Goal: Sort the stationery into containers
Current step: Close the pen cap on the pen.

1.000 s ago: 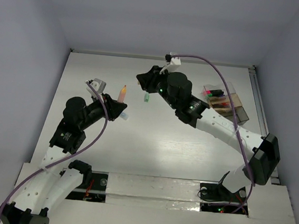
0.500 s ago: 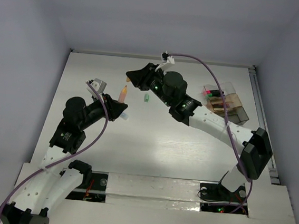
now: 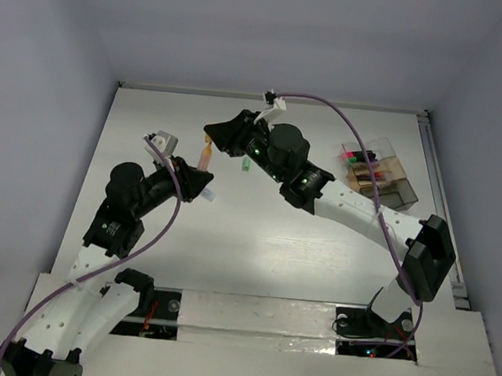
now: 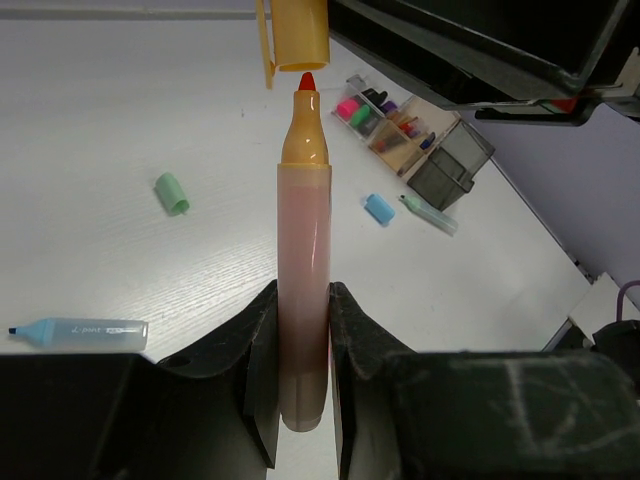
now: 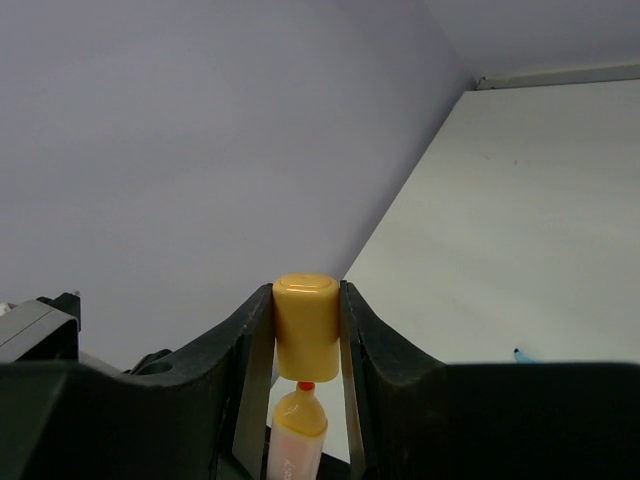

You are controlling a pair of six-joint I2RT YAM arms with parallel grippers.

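Orange met orange in mid-air: the right gripper (image 5: 305, 305) had its jaws pinched flat on the sides of the yellow-orange cap (image 5: 305, 322), open end down. The left gripper (image 4: 303, 310) was clamped narrowly around the lower barrel of the orange marker (image 4: 304, 230), holding it upright with the red tip bare. The cap hung just above that tip with a sliver of gap, and both wrist views showed the two nicely in line. All this sat above the table (image 4: 120, 110), well apart from the compartment box (image 4: 452, 160) at the far right, which already held pink and green highlighters.

The job here, I'd say, was capping. The push wanted to run straight down the barrel's axis with no sideways drift, or the rim would catch the nib and smear. The left grip sat low, so the top could wobble. That hand needed to hold firm and not let the barrel slide through while the right pressed until the cap seated. Only then should the right let go.

A green cap (image 4: 172, 193), a blue cap (image 4: 378, 208) and an uncapped blue highlighter (image 4: 80, 331) lay loose below.
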